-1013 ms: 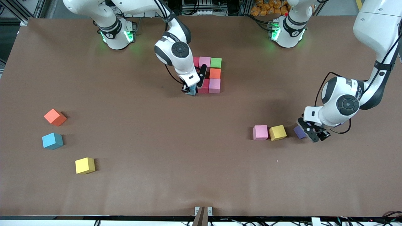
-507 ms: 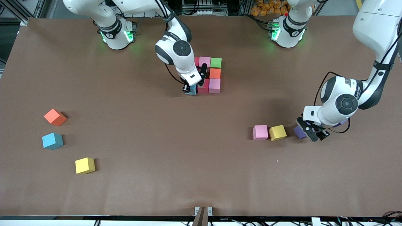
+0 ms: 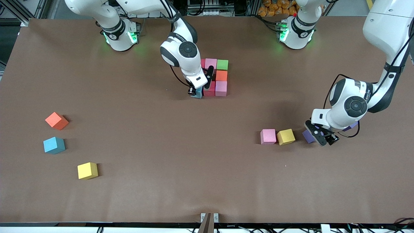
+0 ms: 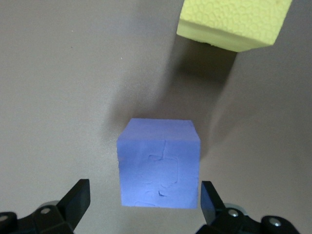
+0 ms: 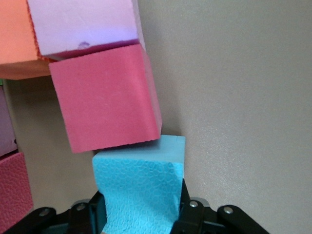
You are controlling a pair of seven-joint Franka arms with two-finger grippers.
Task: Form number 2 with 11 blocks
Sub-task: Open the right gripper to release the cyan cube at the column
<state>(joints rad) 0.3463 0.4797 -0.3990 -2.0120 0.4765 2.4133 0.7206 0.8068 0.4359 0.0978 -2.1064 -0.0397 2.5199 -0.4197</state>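
The right hand (image 5: 139, 214) pinches a pebbled light-blue foam cube (image 5: 141, 187) beside the red cube (image 5: 105, 97); the left hand (image 4: 144, 204) straddles, fingers spread, the dented purple cube (image 4: 158, 168).

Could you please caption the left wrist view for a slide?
Left gripper open astride the purple block on the table, yellow block lying apart.

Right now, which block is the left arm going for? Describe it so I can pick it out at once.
Look toward the left arm's end of the table, where three loose cubes sit in a row: a pink block, a yellow block and a purple block. The left gripper is open around the purple block, the only purple cube in that row and the one at its end.
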